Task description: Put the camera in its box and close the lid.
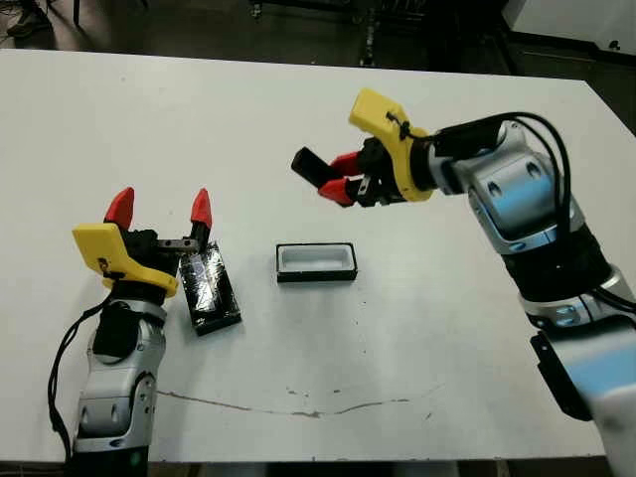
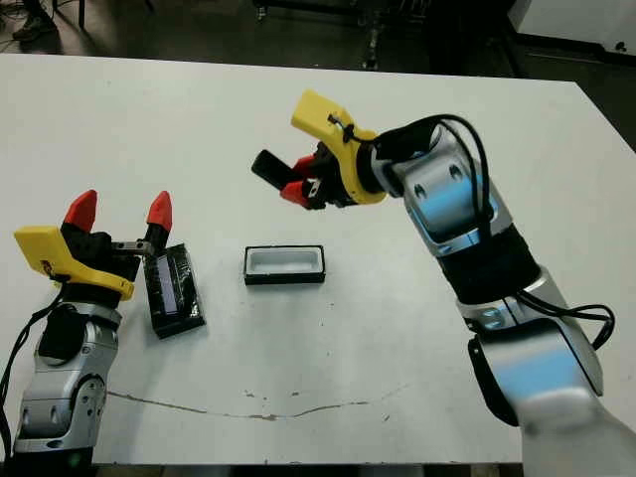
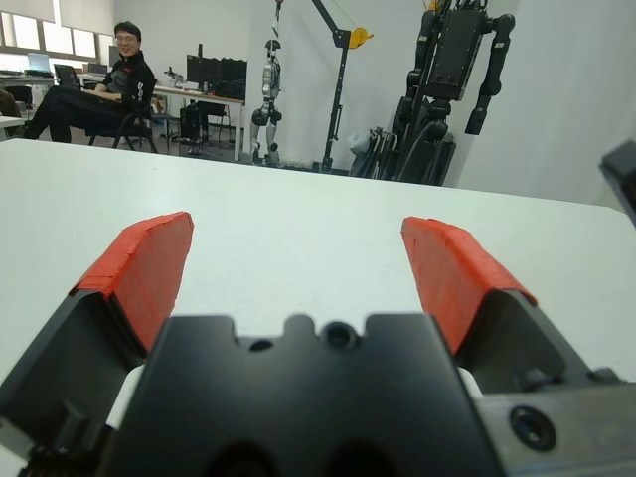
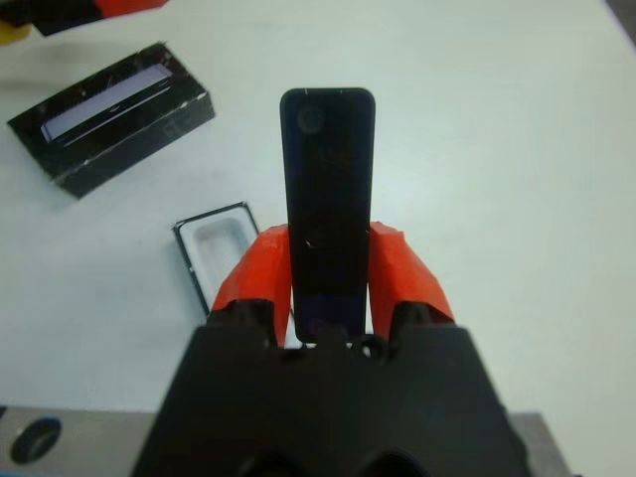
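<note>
Clenched on the camera [image 4: 327, 189], my right pincer [image 1: 338, 177] hangs in the air over the table [image 1: 417, 328], with the slab pinched across its narrow sides and most of its length sticking out past my fingertips. The box [image 1: 316, 262] sits open below and a little nearer me than those tips, white lining up, apart from everything else. My left pincer [image 1: 159, 211] is spread wide and holds nothing; the lid [image 1: 210, 289] lies flat just beside its inner finger, glossy top up, possibly touching it.

Risk, as I judge it: the hold is near one end of the camera, so it could pivot or slip between the pads on the way down. The slab also juts out roughly level and is not plainly lined up with the tray, so a corner may catch the rim and shove the light tray across the smooth surface. A careless left arm could knock the lid away.
</note>
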You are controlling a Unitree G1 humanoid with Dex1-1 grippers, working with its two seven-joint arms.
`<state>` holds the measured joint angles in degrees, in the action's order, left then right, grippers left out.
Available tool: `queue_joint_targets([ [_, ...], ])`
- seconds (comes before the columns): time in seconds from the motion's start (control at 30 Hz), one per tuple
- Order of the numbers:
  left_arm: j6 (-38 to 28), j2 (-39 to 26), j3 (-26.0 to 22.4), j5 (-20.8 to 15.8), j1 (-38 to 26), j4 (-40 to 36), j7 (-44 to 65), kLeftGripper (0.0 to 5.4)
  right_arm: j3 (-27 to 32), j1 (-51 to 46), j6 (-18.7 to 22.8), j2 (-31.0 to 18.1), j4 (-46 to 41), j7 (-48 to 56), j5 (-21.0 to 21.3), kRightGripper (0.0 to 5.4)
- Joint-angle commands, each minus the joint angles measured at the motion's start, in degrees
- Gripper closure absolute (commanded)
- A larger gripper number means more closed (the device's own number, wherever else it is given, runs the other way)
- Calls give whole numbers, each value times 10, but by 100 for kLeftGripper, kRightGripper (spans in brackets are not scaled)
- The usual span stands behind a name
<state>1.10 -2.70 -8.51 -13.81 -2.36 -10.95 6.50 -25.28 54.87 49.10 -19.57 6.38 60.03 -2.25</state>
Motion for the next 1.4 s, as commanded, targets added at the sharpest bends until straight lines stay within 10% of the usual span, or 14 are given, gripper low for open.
queue_joint_targets([
  [0.03,2,-4,0,3,-3,2,-1,0,-26,20,-50,-16,41,46,-2,374],
  [0.33,0,-5,1,3,-5,4,0,0,-47,69,-253,2,215,178,6,374],
  [0.53,6,-2,0,3,-3,-1,-5,0,-36,96,-310,27,309,224,12,374],
  [0.8,6,-3,1,-2,-2,0,-1,0,-27,109,-346,48,362,237,29,374],
  [1.4,0,-3,0,0,0,4,1,0,-34,74,-278,51,302,215,69,374],
])
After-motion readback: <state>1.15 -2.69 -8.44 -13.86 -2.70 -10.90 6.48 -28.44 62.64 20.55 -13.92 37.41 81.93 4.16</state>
